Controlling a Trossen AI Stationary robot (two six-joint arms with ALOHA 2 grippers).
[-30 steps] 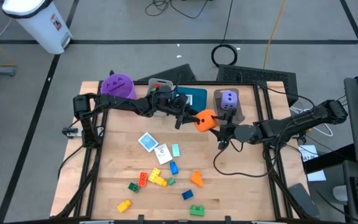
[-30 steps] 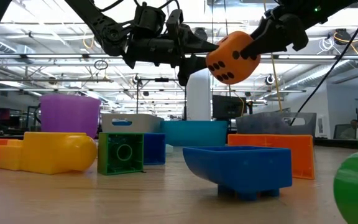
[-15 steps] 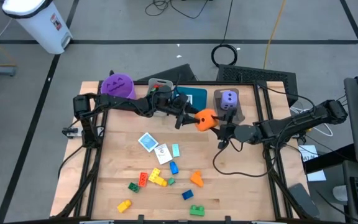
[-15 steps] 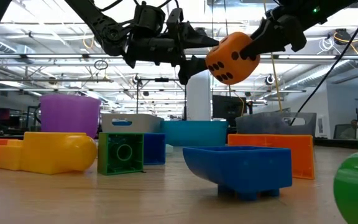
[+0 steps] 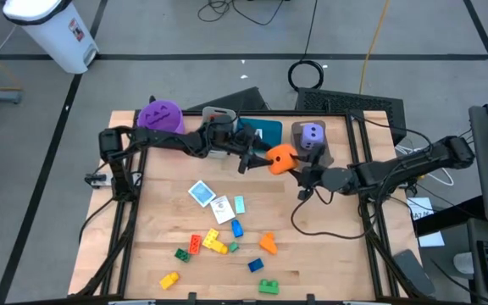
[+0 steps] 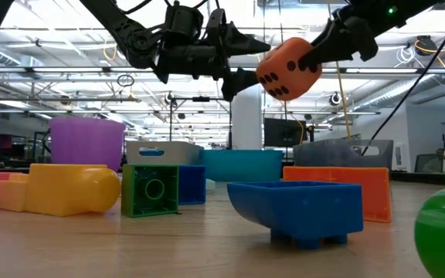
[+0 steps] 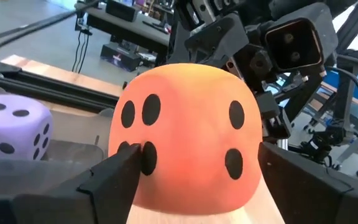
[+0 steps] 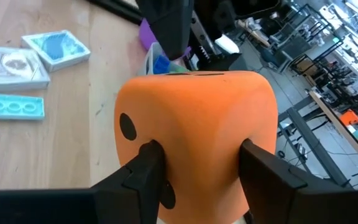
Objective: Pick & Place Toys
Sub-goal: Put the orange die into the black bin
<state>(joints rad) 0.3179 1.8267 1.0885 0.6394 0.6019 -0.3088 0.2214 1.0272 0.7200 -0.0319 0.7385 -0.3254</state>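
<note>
The orange die (image 5: 280,158) hangs in the air over the table's far middle. My right gripper (image 8: 201,180) is shut on it, reaching in from the right. My left gripper (image 7: 194,186) comes level from the left and stands open, one finger on each side of the die (image 7: 191,137). The purple die (image 5: 312,135) lies in the grey bin (image 5: 322,157). Several bricks (image 5: 214,246) and three cards (image 5: 219,202) lie flat on the near half of the table. My right gripper pinches the orange die by two opposite sides (image 8: 173,152) between its two fingers (image 8: 143,171). It comes from the table's right, nearly level. The die is lifted clear of the table. Whether my left gripper's finger (image 7: 114,171) still touches the die, I cannot tell.
The purple bucket (image 5: 160,116) stands at the far left. The teal bin (image 5: 265,133) and a bin (image 5: 214,114) with small parts stand behind my left gripper. In the low view a blue brick (image 6: 296,208) and a yellow brick (image 6: 60,189) lie close by.
My left gripper has opened, its fingers spreading away from the orange die's sides. The die has stayed up in the air in my right gripper.
</note>
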